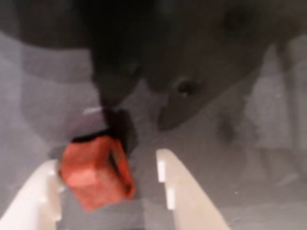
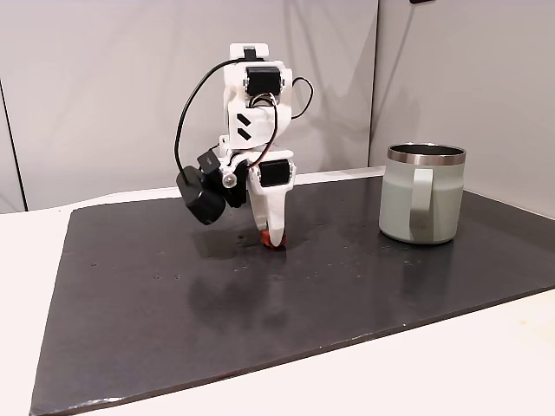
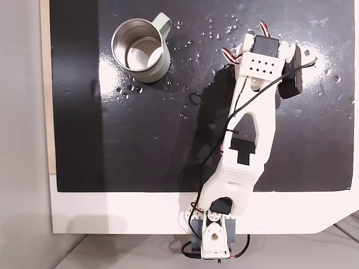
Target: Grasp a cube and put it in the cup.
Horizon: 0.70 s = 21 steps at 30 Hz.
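In the wrist view the red-orange cube point(image 1: 96, 173) lies on the dark mat between my two white fingers. It rests against the left finger point(image 1: 36, 199), and a gap separates it from the right finger point(image 1: 184, 191). My gripper point(image 1: 108, 160) is open around it. In a fixed view the gripper point(image 2: 272, 240) points straight down onto the mat, with a sliver of the cube point(image 2: 265, 237) showing at its tip. The mint-green cup point(image 2: 422, 192) stands upright to the right, well apart from the gripper. In the other fixed view the cup point(image 3: 162, 64) sits at the top left and the arm's wrist point(image 3: 257, 61) hides the cube.
A black mat point(image 2: 173, 303) covers the white table point(image 2: 451, 364). The wrist camera point(image 2: 201, 198), black with a cable, hangs off the arm's right side. Water spots point(image 3: 213, 31) speckle the mat between the cup and the arm. The arm's base point(image 3: 216, 232) sits at the table's near edge.
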### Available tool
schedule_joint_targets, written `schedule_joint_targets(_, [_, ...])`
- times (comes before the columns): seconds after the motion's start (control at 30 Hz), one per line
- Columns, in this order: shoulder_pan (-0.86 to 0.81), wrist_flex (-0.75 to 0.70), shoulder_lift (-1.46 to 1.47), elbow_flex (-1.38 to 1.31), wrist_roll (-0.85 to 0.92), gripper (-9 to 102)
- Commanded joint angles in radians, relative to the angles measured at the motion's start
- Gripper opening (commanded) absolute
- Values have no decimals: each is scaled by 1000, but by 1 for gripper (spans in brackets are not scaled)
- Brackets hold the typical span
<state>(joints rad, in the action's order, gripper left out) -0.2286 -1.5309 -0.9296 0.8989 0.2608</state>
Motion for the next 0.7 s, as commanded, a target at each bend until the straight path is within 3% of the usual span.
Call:
schedule_joint_targets(0.0, [-5, -5, 0, -80, 12, 21])
schedule_joint_targets(0.4, [9, -44, 91, -183, 14, 18])
schedule_joint_targets(0.67, [12, -55, 94, -199, 14, 9])
